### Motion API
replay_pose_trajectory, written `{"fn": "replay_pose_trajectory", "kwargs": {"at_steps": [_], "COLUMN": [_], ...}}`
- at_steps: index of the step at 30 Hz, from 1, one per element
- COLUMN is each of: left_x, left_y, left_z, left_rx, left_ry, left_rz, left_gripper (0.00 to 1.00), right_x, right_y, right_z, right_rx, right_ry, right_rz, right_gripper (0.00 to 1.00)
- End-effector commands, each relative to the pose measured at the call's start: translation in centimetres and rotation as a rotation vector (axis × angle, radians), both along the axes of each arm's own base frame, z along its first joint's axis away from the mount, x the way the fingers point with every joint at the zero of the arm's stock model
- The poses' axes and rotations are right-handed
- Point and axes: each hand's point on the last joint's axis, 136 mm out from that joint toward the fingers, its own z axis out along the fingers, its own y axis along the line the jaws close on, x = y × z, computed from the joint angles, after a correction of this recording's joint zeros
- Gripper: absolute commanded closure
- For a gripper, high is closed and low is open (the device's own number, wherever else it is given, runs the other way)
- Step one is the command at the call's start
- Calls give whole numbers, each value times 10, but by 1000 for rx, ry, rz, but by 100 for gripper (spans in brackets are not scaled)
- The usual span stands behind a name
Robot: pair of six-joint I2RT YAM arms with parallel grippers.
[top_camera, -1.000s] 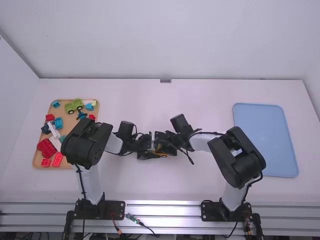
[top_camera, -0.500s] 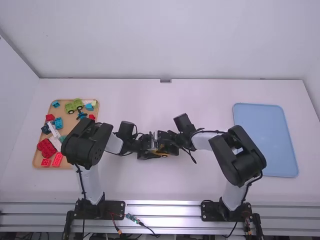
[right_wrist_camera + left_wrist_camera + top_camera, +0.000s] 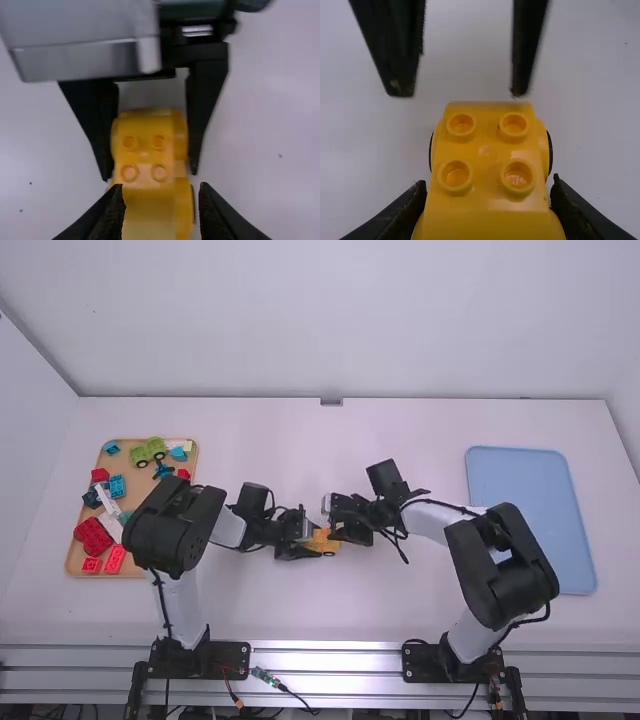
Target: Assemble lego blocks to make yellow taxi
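"How does our yellow taxi (image 3: 321, 539) look?"

"Glossy, with four round studs (image 3: 461, 124) in two rows of two, and dark wheel edges (image 3: 550, 152) showing on either side."

"And where do you have it?"

"Between my left gripper's (image 3: 314, 544) fingers, near the middle of the surface (image 3: 350, 610). Whether it touches down, I can't tell."

Two arms (image 3: 178, 525), yellow build (image 3: 322, 542) between, tan block tray (image 3: 73, 561), blue tray (image 3: 530, 510)
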Motion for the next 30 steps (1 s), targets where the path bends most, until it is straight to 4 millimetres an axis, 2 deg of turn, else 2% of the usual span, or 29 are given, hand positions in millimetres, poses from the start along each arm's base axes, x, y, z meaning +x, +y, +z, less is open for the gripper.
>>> {"fn": "replay_pose_trajectory", "kwargs": {"at_steps": [1, 3, 4, 5, 7, 9, 10, 12, 14, 19, 22, 24, 27, 30], "left_x": [-6, -6, -7, -7, -6, -2, -2, -2, -2, 5, 9, 6, 5, 11], "left_y": [3, 3, 3, 3, 3, 6, 6, 6, 6, 15, 23, 29, 35, 51], "left_z": [-11, -12, -12, -12, -13, -17, -17, -16, -16, 0, 15, 35, 51, 68], "left_rx": [38, 39, 38, 39, 45, 69, 71, 67, 68, 60, 54, 22, -7, -13], "left_ry": [22, 24, 27, 34, 51, 74, 75, 72, 76, 83, 68, 37, 13, -6], "left_rz": [6, 5, 5, 8, 22, 57, 60, 55, 58, 102, 119, 98, 93, 143], "left_gripper": [67, 46, 27, 1, 1, 1, 1, 1, 1, 1, 1, 1, 1, 1], "right_x": [6, 8, 6, 4, 1, 0, 0, -1, -3, -1, -6, -14, -17, -18], "right_y": [-10, -16, -18, -21, -24, -30, -31, -35, -35, -35, -31, -26, -20, -9], "right_z": [7, 8, 9, 12, 16, 17, 17, 15, 14, 4, -1, -6, -7, -4], "right_rx": [10, 25, 37, 62, 92, 107, 109, 106, 105, 126, 141, 152, 170, 201], "right_ry": [-11, 8, 9, 9, 12, 17, 21, 31, 33, 24, -7, -31, -38, -29], "right_rz": [-26, -39, -28, -7, 14, 19, 16, 5, 5, -47, -39, -17, -26, -48], "right_gripper": [61, 61, 61, 59, 55, 32, 27, 0, 1, 1, 1, 1, 1, 0]}}
